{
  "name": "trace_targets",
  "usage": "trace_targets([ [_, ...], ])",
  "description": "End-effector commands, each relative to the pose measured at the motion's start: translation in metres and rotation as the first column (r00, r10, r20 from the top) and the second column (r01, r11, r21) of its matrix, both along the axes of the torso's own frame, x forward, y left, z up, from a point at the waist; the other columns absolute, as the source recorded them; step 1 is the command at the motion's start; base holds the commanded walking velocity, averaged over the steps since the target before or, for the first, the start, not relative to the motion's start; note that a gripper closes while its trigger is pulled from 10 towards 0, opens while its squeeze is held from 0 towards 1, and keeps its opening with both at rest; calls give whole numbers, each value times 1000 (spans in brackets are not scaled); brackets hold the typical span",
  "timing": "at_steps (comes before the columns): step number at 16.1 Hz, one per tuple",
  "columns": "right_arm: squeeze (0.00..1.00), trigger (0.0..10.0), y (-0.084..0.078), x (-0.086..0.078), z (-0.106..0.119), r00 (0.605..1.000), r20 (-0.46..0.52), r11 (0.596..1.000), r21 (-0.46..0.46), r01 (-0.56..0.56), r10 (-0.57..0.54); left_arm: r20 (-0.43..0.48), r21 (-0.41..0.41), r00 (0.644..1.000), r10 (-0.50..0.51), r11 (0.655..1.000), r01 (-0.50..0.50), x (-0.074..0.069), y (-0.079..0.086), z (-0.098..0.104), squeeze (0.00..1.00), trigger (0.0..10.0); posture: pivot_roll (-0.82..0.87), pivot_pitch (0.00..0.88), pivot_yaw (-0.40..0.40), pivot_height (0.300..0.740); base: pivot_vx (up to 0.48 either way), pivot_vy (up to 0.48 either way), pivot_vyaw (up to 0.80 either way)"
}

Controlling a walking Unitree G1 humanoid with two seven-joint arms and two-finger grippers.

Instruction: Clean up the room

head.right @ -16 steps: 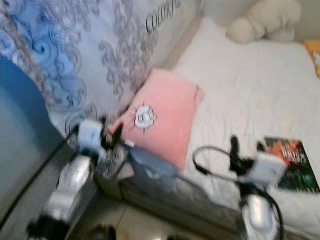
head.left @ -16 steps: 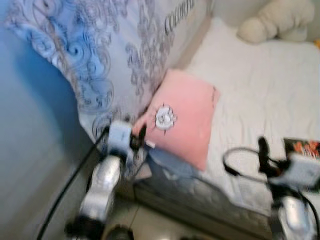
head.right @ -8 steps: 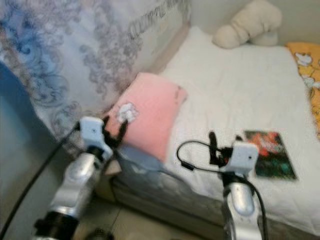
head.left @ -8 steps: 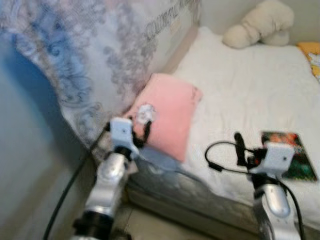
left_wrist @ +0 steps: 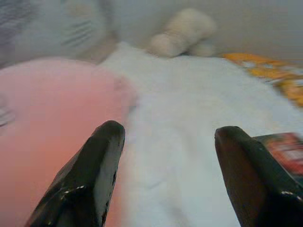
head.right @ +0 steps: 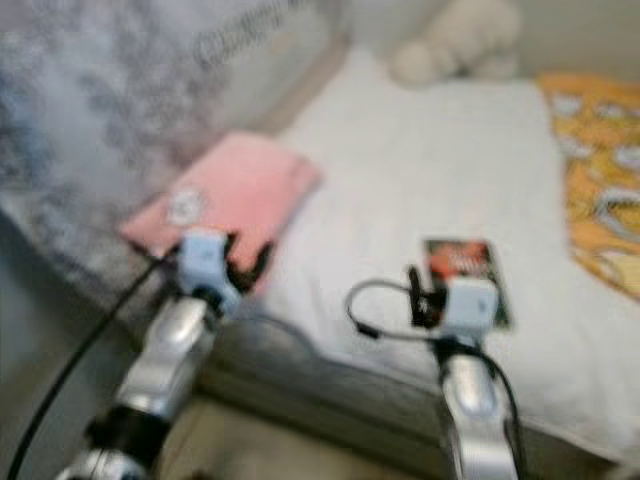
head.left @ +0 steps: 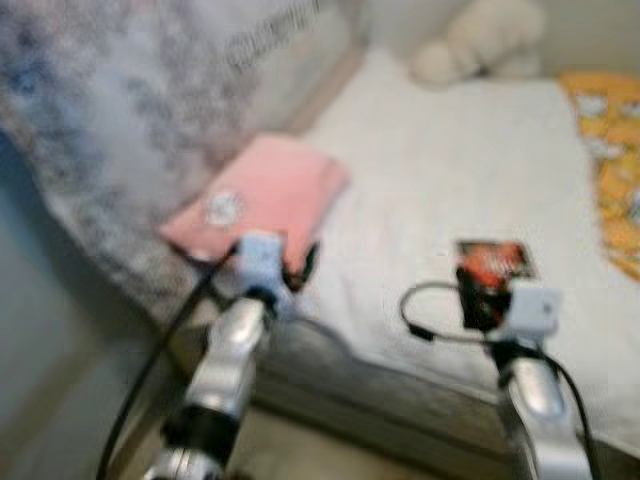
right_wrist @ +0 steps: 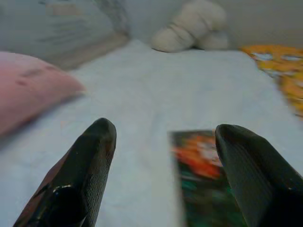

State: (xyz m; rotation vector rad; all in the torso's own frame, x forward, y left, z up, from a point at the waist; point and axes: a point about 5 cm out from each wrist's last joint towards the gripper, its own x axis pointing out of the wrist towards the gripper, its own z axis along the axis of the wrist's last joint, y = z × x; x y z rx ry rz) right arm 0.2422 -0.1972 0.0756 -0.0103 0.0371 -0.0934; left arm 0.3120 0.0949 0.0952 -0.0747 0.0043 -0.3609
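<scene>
View swung right; book (head.right: 463,277) now by right end effector (head.right: 423,296), fingers apart.

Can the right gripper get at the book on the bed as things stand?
Probably yes. The right gripper is open and aimed at the book, which lies flat on the white bed just ahead of it. Nothing sits between them. The pink pillow is off to the left.
</scene>
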Motion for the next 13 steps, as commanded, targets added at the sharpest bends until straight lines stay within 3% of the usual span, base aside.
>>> trace_targets([
  [1,0,10000,6,4,2,1000,18,1000,2,-17,17,-6,30,1000,22,999,-22,3,11,-2,0,10000,2,0,-4,740,0,-461,0],
  [4,0,10000,6,9,-1,1000,-11,1000,-10,-25,25,-6,53,1000,-13,999,13,7,7,-3,0,10000,-1,0,-5,740,0,-459,-252],
  [6,0,10000,5,9,-4,1000,-15,999,-25,-26,25,-20,73,1000,-22,997,23,7,1,-6,0,10000,-2,0,-5,740,0,0,-734],
  [8,0,10000,8,12,-8,998,-38,998,-32,-46,45,-32,44,999,-2,999,3,7,3,-9,0,10000,-7,0,-3,740,0,0,0],
  [10,0,10000,12,19,-6,997,-32,997,-38,-69,68,-98,-25,995,-3,1000,1,8,4,-17,0,10000,-4,0,-7,740,343,330,0],
  [13,0,10000,15,24,-5,995,-26,994,-52,-98,97,-95,-9,995,12,1000,-13,12,4,-17,0,10000,5,0,-22,740,406,255,0],
])
